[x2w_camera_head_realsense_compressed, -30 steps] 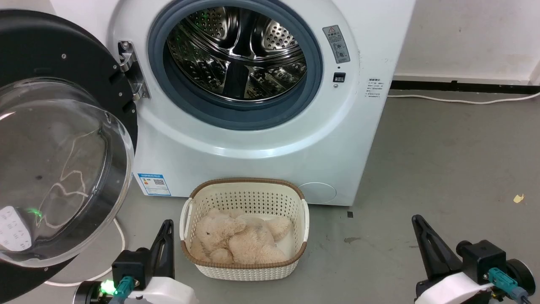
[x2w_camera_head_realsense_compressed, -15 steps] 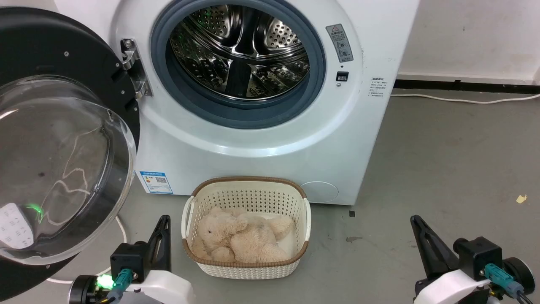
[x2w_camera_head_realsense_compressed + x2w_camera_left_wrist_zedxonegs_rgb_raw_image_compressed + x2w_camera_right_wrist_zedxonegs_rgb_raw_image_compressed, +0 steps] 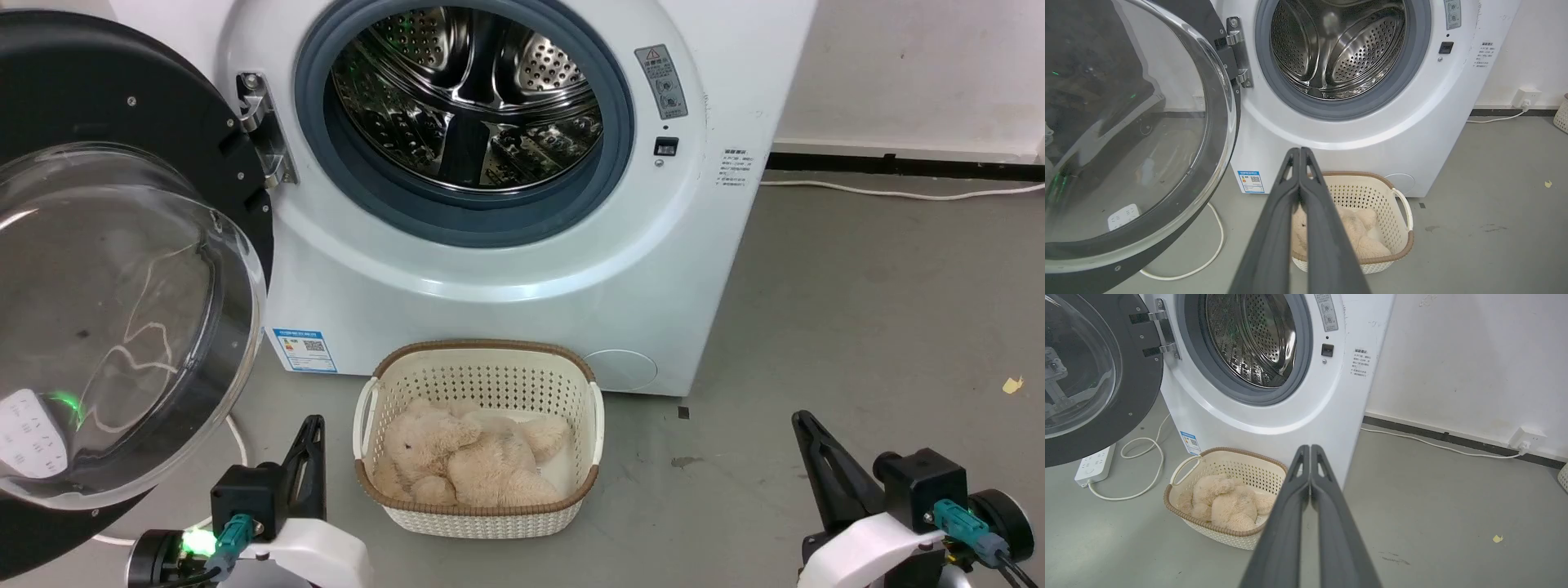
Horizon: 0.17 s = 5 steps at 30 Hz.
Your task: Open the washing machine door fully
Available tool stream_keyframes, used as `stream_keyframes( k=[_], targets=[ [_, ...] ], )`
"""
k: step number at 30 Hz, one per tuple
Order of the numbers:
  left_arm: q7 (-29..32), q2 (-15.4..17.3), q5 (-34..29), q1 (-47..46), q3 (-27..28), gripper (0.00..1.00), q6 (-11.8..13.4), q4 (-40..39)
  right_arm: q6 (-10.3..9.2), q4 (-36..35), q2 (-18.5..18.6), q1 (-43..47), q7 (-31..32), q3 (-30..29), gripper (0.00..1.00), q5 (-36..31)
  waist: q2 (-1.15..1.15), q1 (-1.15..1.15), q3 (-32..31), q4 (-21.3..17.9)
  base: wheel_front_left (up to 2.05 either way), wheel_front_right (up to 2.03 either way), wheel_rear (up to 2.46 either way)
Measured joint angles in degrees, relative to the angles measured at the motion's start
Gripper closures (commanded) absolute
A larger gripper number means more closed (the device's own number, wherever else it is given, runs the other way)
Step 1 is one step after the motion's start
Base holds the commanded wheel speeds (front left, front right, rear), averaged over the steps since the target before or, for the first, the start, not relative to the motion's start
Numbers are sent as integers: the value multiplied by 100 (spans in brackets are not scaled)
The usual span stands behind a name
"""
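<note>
The white washing machine (image 3: 506,269) (image 3: 1355,134) (image 3: 1290,412) stands ahead with its steel drum exposed. Its door (image 3: 122,318) (image 3: 1126,134) (image 3: 1090,375), a black disc with a bulging clear glass bowl, is swung wide out to the left on its metal hinge (image 3: 265,139). My left gripper (image 3: 310,429) (image 3: 1299,152) sits low at the lower left, shut and holding nothing, just right of the door's lower rim. At the lower right, well away from the machine, my right gripper (image 3: 804,425) (image 3: 1309,448) is shut and holds nothing too.
A cream basket (image 3: 482,367) (image 3: 1404,212) (image 3: 1229,457) with a beige plush toy (image 3: 465,461) sits on the grey floor before the machine. A white power strip (image 3: 1094,465) and cable (image 3: 1147,457) lie under the door. A wall cable (image 3: 890,194) runs right. Bare floor stretches to the right.
The whole picture has shifted slightly, so the camera has moved. Both grippers sit at about the same place in the picture and stay shut. The door stands as before.
</note>
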State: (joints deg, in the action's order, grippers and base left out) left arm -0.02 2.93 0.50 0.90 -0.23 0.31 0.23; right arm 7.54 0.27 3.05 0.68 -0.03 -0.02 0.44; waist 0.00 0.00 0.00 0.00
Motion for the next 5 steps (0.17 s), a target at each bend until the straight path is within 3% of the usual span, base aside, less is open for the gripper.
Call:
stream_keyframes(
  k=[5],
  targets=[
    [0, -5, 0, -1, 15, 100, 0, -1, 0, 0, 0, 0, 1, 1, 100, -1, 0, 0, 0, 0, 0, 0, 0]
  ],
)
